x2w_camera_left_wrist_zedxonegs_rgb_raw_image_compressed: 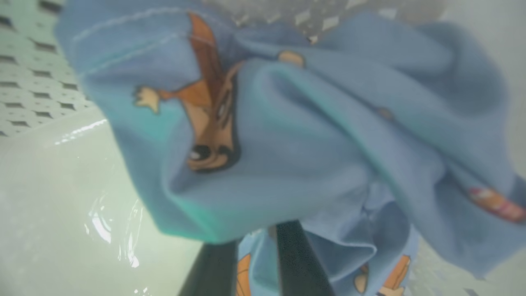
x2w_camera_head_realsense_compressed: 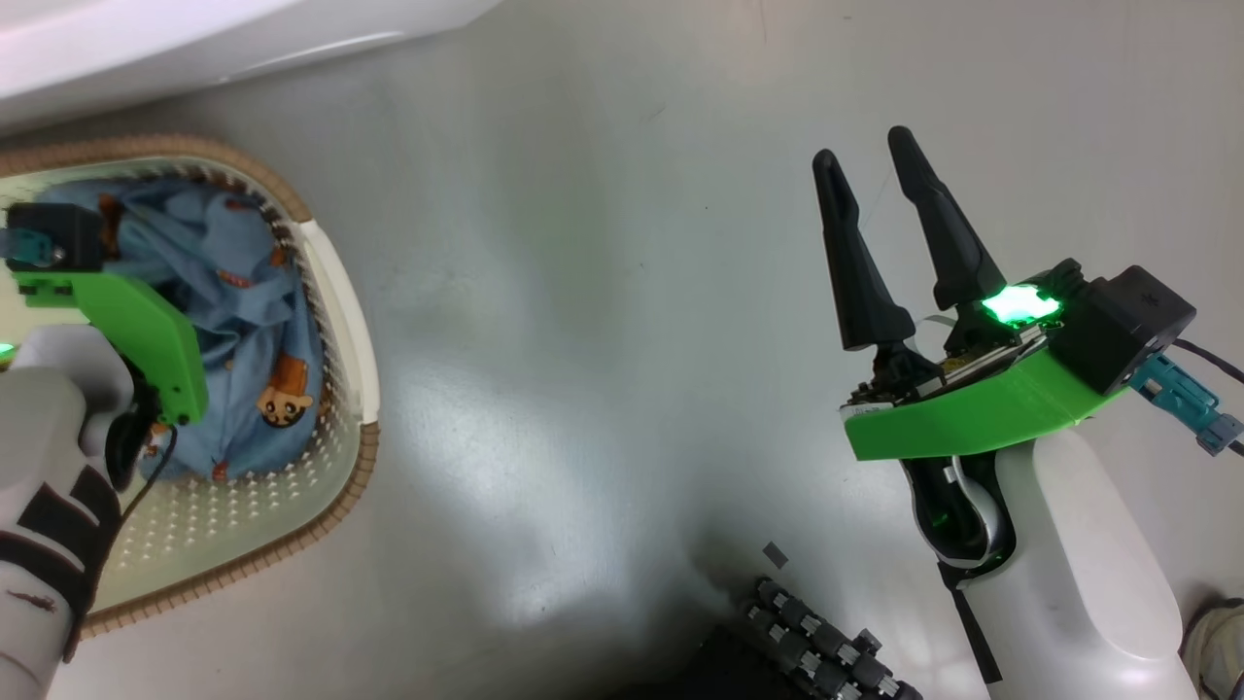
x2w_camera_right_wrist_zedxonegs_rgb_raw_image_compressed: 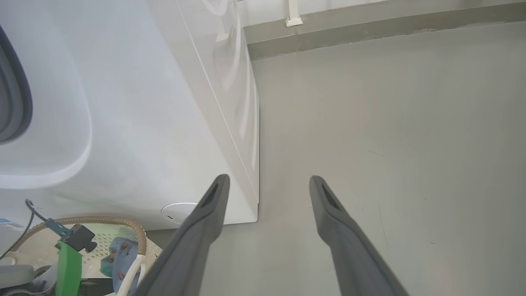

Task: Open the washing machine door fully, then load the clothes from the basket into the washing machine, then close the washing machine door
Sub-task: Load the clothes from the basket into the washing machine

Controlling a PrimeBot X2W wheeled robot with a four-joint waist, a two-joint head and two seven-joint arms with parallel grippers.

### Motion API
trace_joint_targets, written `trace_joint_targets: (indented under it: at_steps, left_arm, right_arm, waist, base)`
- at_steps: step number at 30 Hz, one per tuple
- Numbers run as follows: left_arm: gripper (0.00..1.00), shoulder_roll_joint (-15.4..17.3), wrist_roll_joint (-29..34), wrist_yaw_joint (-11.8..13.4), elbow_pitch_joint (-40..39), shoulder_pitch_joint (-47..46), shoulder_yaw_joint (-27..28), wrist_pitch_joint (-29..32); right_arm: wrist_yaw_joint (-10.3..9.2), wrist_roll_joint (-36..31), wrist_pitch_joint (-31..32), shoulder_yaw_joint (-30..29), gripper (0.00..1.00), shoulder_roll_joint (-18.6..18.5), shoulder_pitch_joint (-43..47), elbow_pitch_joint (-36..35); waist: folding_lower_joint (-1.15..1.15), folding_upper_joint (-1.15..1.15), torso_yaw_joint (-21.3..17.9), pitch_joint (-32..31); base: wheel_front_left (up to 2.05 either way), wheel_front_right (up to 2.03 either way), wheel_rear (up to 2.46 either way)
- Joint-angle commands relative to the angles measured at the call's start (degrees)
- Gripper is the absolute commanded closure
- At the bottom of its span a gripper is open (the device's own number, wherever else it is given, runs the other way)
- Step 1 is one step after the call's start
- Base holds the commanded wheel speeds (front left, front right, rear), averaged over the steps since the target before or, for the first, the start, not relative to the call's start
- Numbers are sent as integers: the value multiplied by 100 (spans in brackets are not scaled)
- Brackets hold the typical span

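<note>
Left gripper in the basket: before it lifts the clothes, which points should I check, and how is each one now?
1. Fabric between the fingers of the left gripper: ok, the clothes lie between them.
2. Firm grip: cannot tell, the left wrist view does not show how tightly the jaws press.
3. Cloth free of the basket wall: cannot tell.
4. Is the right gripper out of the way: ok, open over the floor, apart from the basket.
5. Is the door of the washing machine fully open: cannot tell.
</note>
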Motion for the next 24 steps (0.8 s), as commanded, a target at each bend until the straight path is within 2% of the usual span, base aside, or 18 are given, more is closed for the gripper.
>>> trace_joint_targets:
  at_steps: [1,9,24]
  left_arm:
    - [100,143,-22,-9,9,-82,60,-246]
    - [100,128,-212,-9,-30,-42,-74,-465]
    - [100,200,-709,-9,-702,576,-509,-1439]
  right_arm:
    - [56,-17,-27,69,0,2,193,-138]
    - [56,5,-27,129,0,2,72,-96]
    - [56,-51,-27,41,0,3,90,-3]
  waist:
    - [0,0,8,1]
    - [0,0,58,-100]
    - [0,0,484,-839]
  base:
    - [0,0,0]
    - [0,0,0]
    - [0,0,0]
